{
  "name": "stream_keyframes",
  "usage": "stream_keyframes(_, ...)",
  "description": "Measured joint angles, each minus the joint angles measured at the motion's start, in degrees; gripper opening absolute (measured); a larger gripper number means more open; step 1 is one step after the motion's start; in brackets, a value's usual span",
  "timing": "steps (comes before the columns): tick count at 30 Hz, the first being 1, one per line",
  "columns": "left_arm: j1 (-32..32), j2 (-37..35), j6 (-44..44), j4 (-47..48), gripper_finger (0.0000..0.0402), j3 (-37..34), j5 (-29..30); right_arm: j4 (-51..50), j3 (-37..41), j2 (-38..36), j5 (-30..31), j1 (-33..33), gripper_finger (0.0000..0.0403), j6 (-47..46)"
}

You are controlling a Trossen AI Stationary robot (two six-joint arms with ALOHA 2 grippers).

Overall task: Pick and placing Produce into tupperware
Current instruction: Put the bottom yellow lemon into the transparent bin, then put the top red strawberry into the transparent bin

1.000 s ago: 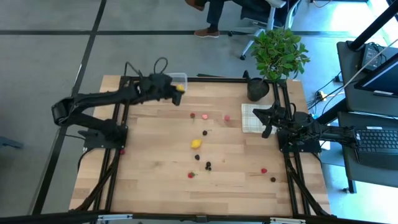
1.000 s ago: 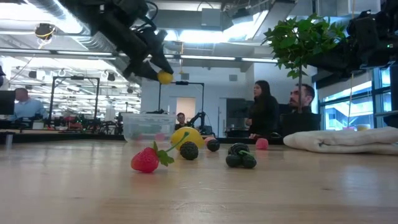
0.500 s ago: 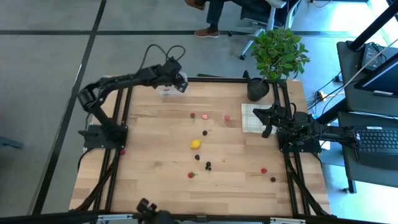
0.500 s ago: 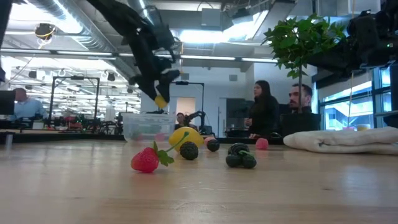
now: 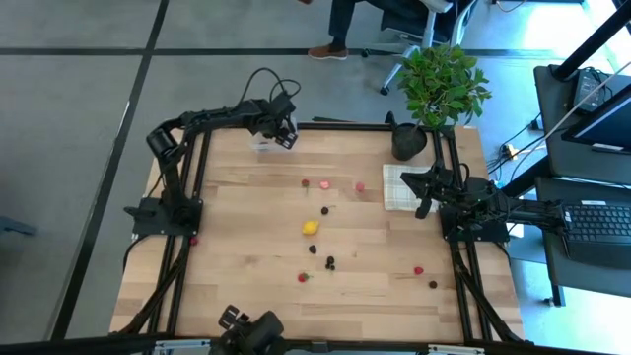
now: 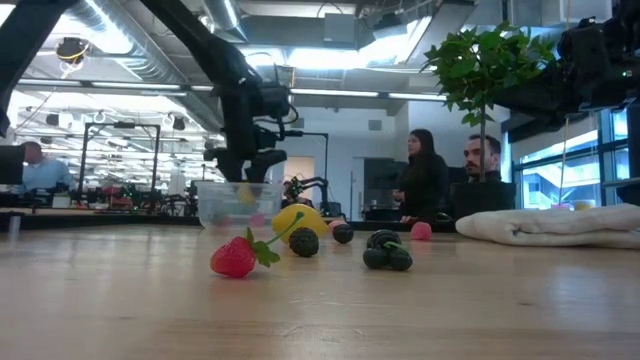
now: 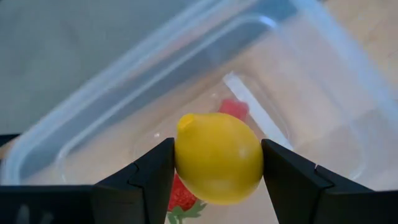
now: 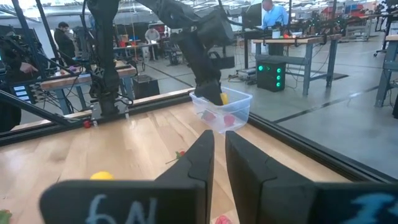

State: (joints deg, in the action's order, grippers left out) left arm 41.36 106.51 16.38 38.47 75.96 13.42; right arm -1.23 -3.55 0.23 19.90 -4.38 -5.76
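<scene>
While a yellow toy lemon (image 7: 219,158) is clamped between the part-open fingers (image 7: 144,180) of the left gripper (image 5: 283,133), it is held just above the clear tupperware (image 5: 266,144) at the table's (image 5: 246,227) far left edge. Red berries (image 7: 233,109) are seen inside the tub, partly hidden by the lemon. More produce is scattered across the table's middle, including another lemon (image 5: 311,228). Near the far right edge, over a white cloth (image 5: 395,187), the right gripper (image 5: 424,209) is held shut and empty.
</scene>
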Motion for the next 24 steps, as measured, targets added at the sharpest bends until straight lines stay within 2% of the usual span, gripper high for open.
stream_keyframes(5,0.2,0.7,-0.3,1.0,0.0208,0.0,-1.1,0.0,0.0,0.0,0.0,0.0,0.0045,-0.1)
stream_keyframes(13,0.1,0.7,-0.5,1.0,0.0238,0.0,-1.1,0.0,0.0,0.0,0.0,0.0,0.0045,-0.2)
stream_keyframes(24,-0.1,-0.9,-2.8,1.0,0.0242,0.0,-1.1,0.0,0.0,0.0,0.0,0.0,0.0045,-0.2)
